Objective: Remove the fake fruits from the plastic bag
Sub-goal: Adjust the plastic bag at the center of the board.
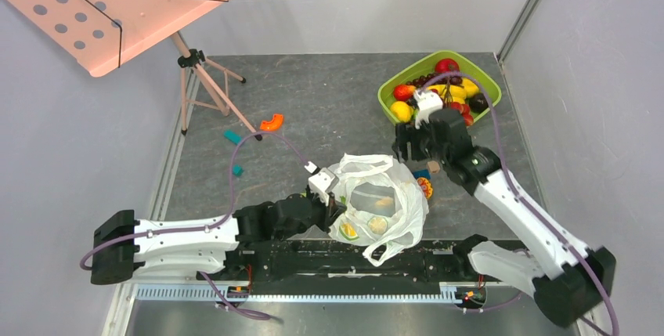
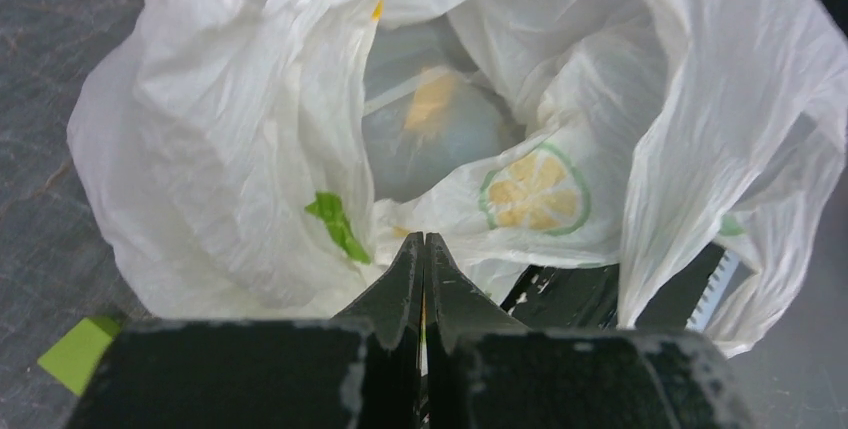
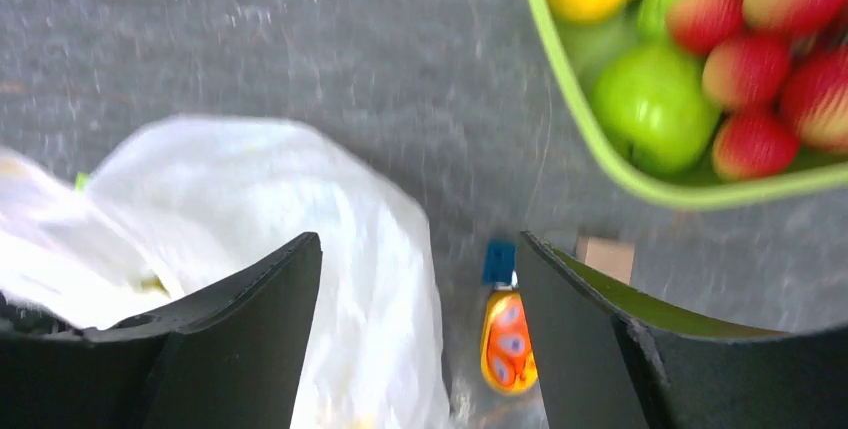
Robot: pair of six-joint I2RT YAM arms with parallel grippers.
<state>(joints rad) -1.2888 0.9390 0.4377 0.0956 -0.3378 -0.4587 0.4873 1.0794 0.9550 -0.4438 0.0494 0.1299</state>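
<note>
The translucent white plastic bag (image 1: 391, 195) lies at the table's near middle, its mouth open. Green-rimmed citrus slices are printed on its film. My left gripper (image 1: 333, 204) (image 2: 425, 241) is shut at the bag's left rim, with nothing between the jaws. My right gripper (image 1: 411, 144) (image 3: 415, 254) is open and empty above the bag's (image 3: 300, 209) far right edge. An orange slice (image 1: 425, 187) (image 3: 508, 341) lies on the table beside the bag.
A green tray (image 1: 387, 89) (image 3: 600, 164) at the back right holds several fruits, among them a green apple (image 3: 655, 99) and red-yellow balls (image 3: 750, 69). Small blocks (image 3: 498, 261) lie by the orange slice. A pink music stand (image 1: 117, 7), an orange block (image 1: 271, 123) and teal blocks (image 1: 232, 136) are at the left.
</note>
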